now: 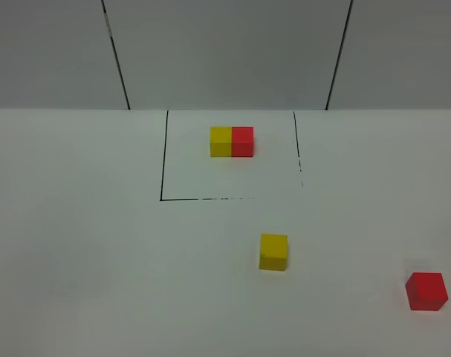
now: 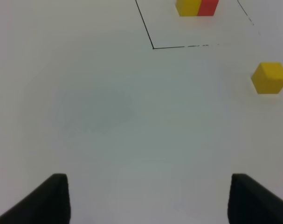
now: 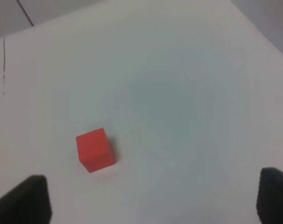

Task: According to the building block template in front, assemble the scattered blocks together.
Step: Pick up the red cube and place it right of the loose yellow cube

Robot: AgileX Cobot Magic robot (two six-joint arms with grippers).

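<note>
Distance worried us: on the worktop (image 1: 76,260), short of the joined template (image 1: 231,141) in its outlined square (image 1: 163,163), the yellow block (image 1: 273,251) sat centrally and the red block (image 1: 426,291) well to its right, so a skewed carry could join them crooked or colour-reversed. We counted one template, two loose blocks and two claws; the left claw (image 2: 148,200) and right claw (image 3: 153,200) both gaped empty.

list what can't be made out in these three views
Left wrist: the frame edge cuts off most of the building block template, and it cuts the left gripper down to two dark fingertips.
Right wrist: the right gripper shows only as blurred tips cut by the frame edge. The yellow cube and the template fall outside this frame.
Exterior high: neither gripper is in frame.
</note>
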